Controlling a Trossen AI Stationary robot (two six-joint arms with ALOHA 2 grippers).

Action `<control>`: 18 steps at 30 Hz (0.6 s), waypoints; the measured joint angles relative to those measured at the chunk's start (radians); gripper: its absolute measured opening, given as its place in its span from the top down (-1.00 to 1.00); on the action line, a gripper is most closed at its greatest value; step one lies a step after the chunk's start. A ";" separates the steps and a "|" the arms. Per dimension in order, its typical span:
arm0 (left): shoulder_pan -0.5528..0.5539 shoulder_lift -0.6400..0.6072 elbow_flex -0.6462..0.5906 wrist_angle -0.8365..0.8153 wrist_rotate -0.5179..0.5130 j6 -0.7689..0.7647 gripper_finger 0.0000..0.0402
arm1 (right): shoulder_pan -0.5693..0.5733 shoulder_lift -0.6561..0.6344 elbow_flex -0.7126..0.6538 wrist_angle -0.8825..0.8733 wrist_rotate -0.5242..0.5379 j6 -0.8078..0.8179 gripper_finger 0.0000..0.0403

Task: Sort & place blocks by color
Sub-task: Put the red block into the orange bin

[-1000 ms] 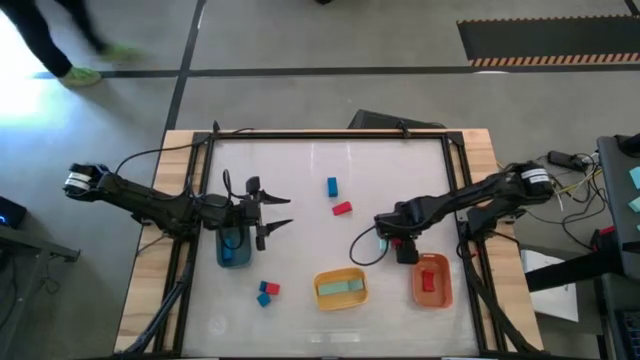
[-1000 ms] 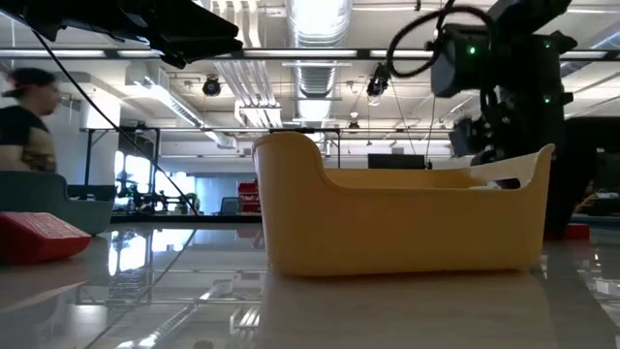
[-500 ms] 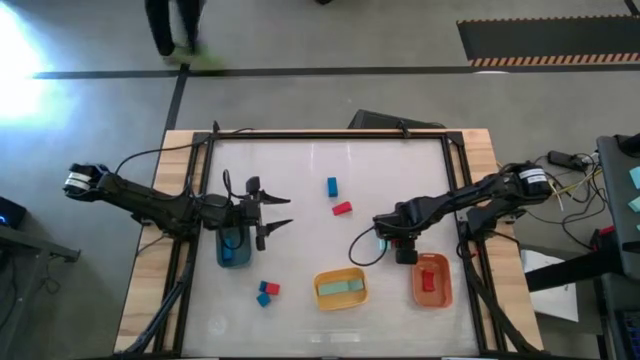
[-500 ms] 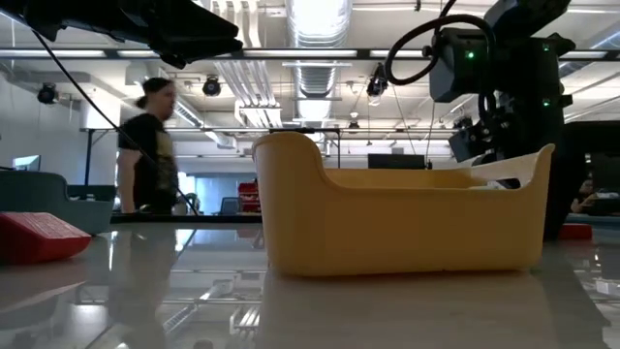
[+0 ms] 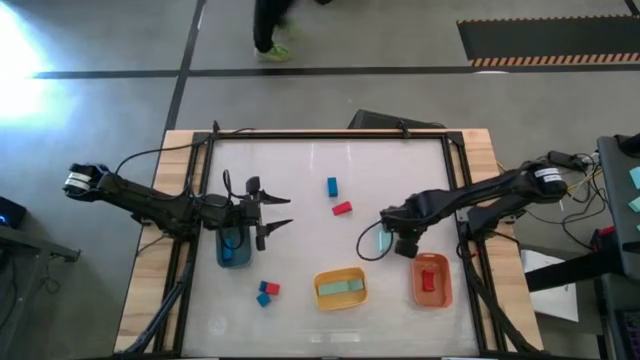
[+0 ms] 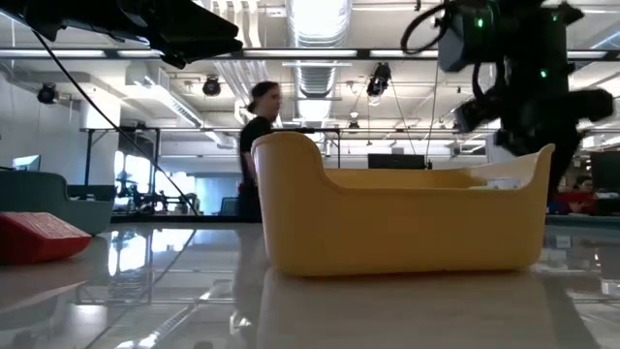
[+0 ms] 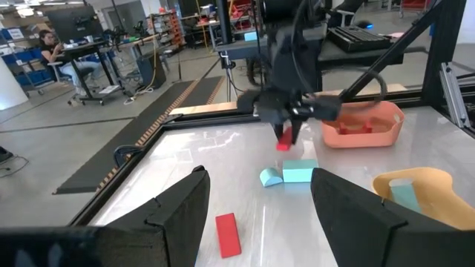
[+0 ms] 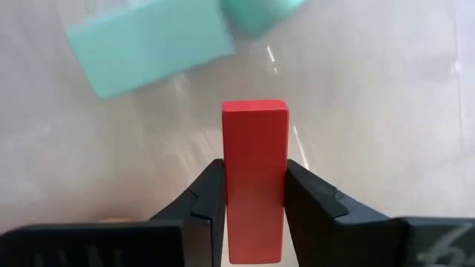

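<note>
Red bar block (image 8: pixel 254 178) clamped upright between the two dark fingers (image 8: pixel 204 204) of the right gripper (image 5: pixel 404 243), held just above the white table (image 5: pixel 300 180), right of centre and just on the far-left side of the orange bin (image 5: pixel 432 281). Seen only from the right wrist: red bar filling the gap between the fingers, with a pale mint-teal bar (image 8: pixel 148 48) and a second mint piece (image 8: pixel 260 15) lying on the table beyond it. From the left wrist, far off: same red block (image 7: pixel 283 142) hanging under the right gripper, mint bar (image 7: pixel 297 171) and a small rounded blue-teal piece (image 7: pixel 271 177) on the table below it, another red bar (image 7: pixel 228 234) lying nearer. From above only: blue block (image 5: pixel 331 185) and red block (image 5: pixel 342 209) near the table's middle, a red and blue pair (image 5: pixel 266 292) toward the near left, a red piece inside the orange bin, a mint bar inside the yellow bin (image 5: pixel 341 289). Low view filled by the yellow bin's wall (image 6: pixel 387 228), right arm above its right end, a red block (image 6: pixel 39 237) at far left, a person (image 6: pixel 257 145) walking in the room behind. Right arm stretched in from the right edge, elbow out, wrist bent downward. Left arm stretched in from the left edge, level, left gripper (image 5: pixel 278 212) with fingers spread wide and holding nothing, just beside the grey-blue bin (image 5: pixel 234 247).
</note>
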 joint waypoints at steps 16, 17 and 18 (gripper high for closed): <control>0.000 0.000 0.000 -0.006 0.000 0.000 -0.09 | 0.195 -0.144 0.158 -0.092 -0.125 0.971 0.55; 0.000 0.000 0.000 -0.007 0.000 0.000 -0.09 | 0.224 -0.146 0.158 -0.092 -0.123 1.025 0.55; 0.000 0.000 0.000 -0.007 0.000 0.000 -0.09 | 0.255 -0.146 0.157 -0.093 -0.120 1.081 0.55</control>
